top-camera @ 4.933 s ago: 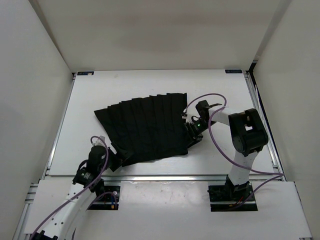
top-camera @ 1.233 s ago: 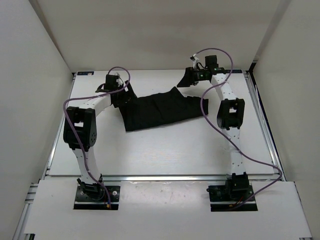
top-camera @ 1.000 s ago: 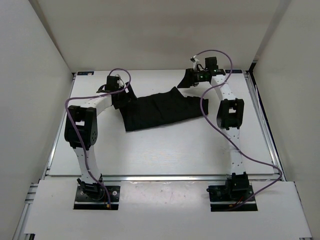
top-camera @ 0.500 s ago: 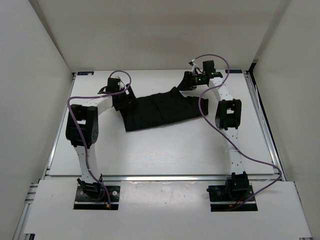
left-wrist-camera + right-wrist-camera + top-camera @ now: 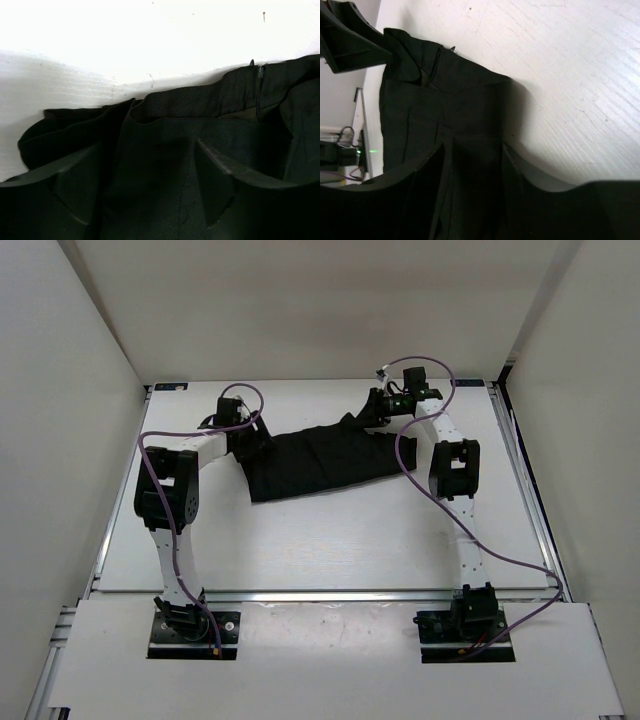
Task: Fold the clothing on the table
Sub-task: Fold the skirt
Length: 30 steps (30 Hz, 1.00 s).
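The clothing [image 5: 315, 460] is a black pleated garment lying as a folded band across the far middle of the white table [image 5: 330, 540]. My left gripper [image 5: 247, 437] is at the band's left end. In the left wrist view its jaws stand wide apart [image 5: 145, 187] just over the fabric [image 5: 200, 110], near the waistband and zip. My right gripper [image 5: 374, 412] is at the band's far right corner. Its fingers [image 5: 472, 180] stand apart with a dark fold of the clothing [image 5: 445, 105] lying between them. Whether the pads touch the fold is hidden in the dark.
Both arms reach far out over the table, their elbows [image 5: 165, 495] [image 5: 455, 470] raised and purple cables [image 5: 410, 465] looping beside them. Aluminium rails [image 5: 112, 525] edge the table, and white walls close it in on three sides.
Both grippers have moved toward the far edge of the table. The left jaws have narrowed, the right have opened slightly. The clothing has gone from spread out to a folded band.
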Tool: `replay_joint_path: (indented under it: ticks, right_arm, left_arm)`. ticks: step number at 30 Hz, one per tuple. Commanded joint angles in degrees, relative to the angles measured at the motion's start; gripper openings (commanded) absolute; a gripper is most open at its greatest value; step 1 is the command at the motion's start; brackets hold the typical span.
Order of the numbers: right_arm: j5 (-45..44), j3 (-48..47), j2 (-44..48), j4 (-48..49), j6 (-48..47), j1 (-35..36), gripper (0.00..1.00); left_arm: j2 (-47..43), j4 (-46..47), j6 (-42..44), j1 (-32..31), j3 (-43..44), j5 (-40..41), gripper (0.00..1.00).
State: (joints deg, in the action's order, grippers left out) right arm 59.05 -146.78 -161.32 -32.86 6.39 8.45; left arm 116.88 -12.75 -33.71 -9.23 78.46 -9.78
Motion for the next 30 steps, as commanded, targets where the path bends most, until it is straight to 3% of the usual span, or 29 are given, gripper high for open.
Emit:
replay_joint_path:
  ticks: [1,5,6,10,14,16,18,21,27,30]
  right_arm:
    - [2.13,-0.35,-0.31,0.70,0.99,0.08,0.52]
    - [1.95,-0.61,-0.40,0.61,0.99,0.16,0.28]
    - [2.12,-0.87,-0.23,0.78,1.08,0.08,0.25]
    - [1.69,-1.22,-0.32,0.08,0.47,0.08,0.10]
    - [1.34,-1.66,-0.32,-0.63,-0.24,0.17,0.01]
    - [1.16,-1.93,-0.58,-0.97,-0.86,0.17,0.00]
    - [0.98,-2.11,-0.14,-1.06,-0.94,0.25,0.00]
    - [2.64,-3.42,-0.05,-1.59,-1.30,-0.10,0.00]
    - [3.09,-10.79,1.35,-7.73,-1.12,-3.08,0.00]
    - [3.62,-15.02,2.14,-17.13,-4.53,-4.14,0.00]
  left_arm:
    - [-0.16,1.42,-0.48,-0.60,0.47,-1.64,0.79]
    - [-0.51,2.73,-0.74,-0.43,0.03,-2.08,0.66]
    - [-1.12,2.73,-0.74,-0.17,-0.23,-2.00,0.64]
    - [-1.92,3.79,-0.82,-0.61,-1.46,-1.91,0.63]
    - [-2.88,5.11,-0.91,-0.08,-3.04,-1.82,0.63]
    - [-3.41,5.81,-0.74,-0.26,-3.31,-2.52,0.49]
    - [-3.50,6.16,-0.56,-0.17,-3.75,-2.78,0.24]
    - [-4.47,6.08,-0.13,-0.35,-3.75,-3.40,0.00]
    - [-7.02,6.34,2.59,-2.19,-2.17,-3.84,0.00]
    - [-8.95,6.43,4.35,-3.94,-0.85,-5.25,0.00]
